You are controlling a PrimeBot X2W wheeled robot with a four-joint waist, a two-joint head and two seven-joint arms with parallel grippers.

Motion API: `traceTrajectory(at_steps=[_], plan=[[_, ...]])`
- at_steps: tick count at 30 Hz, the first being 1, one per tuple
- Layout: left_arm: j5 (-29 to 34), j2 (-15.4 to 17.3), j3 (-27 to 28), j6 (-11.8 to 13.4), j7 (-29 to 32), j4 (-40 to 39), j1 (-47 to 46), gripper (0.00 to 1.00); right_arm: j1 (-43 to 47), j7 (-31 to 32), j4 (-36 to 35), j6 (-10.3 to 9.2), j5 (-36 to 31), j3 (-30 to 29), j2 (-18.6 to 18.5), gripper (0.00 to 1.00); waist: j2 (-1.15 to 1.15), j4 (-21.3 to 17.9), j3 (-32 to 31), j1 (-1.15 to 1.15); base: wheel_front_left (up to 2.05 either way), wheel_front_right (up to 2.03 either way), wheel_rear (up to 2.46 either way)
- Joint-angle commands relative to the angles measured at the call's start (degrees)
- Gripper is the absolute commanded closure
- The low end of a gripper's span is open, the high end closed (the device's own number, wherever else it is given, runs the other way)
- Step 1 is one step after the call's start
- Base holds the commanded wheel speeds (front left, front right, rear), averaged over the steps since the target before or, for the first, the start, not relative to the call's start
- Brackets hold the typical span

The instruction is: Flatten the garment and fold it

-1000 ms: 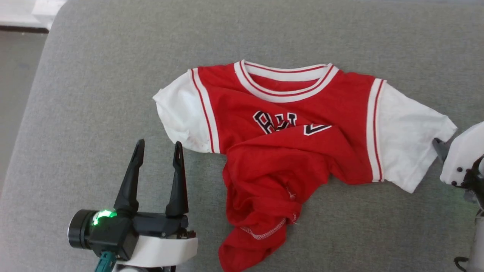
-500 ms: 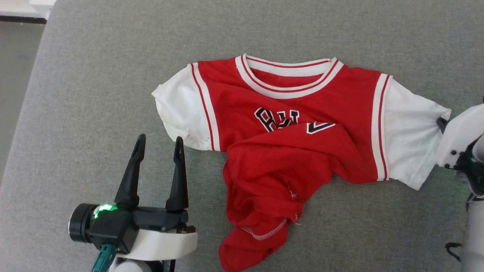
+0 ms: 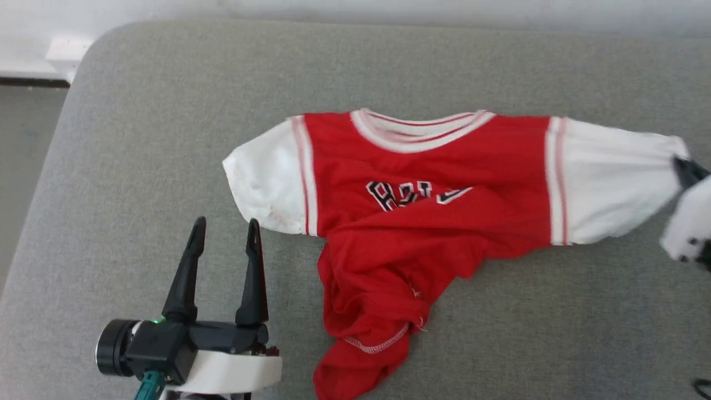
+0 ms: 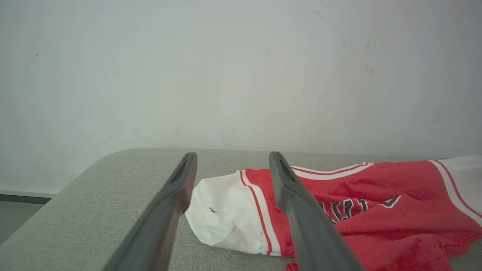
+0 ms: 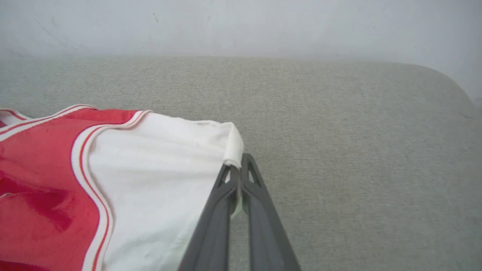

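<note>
Barely begun: red-and-white jersey T-shirt lay bunched, unfolded; right gripper pinched its sleeve cuff, left gripper gaped idle.

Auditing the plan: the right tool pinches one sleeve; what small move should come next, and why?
Probably move the open left tool forward onto the free white sleeve and pinch it. The right tool is shut on the other sleeve, and the garment lies bunched at its hem; pulling both sleeves apart should flatten it.
</note>
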Motion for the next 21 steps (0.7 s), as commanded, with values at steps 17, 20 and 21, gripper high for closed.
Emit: traceTrajectory(at_steps=[17,20,21], plan=[[0.7,3.9,-1.9,-7.5,2.4,7.1,-4.4,0.0,6.5,-6.1,0.2,-0.04,-2.3,-5.3,-4.5,1.0,0.0,-2.2,-3.5,0.0,0.0,0.0,0.0],[0.0,6.6,-4.5,-9.8,10.0,10.9,-12.9,0.0,5.9,-6.9,0.4,-0.04,-1.9,-4.0,-4.4,1.0,0.0,-2.2,-2.9,0.0,0.0,0.0,0.0],[-0.3,7.3,-5.3,-10.1,12.9,12.5,-15.9,0.0,5.6,-7.2,0.3,-0.04,-1.8,-3.4,-4.5,1.0,0.0,-2.3,-2.5,0.0,0.0,0.0,0.0]])
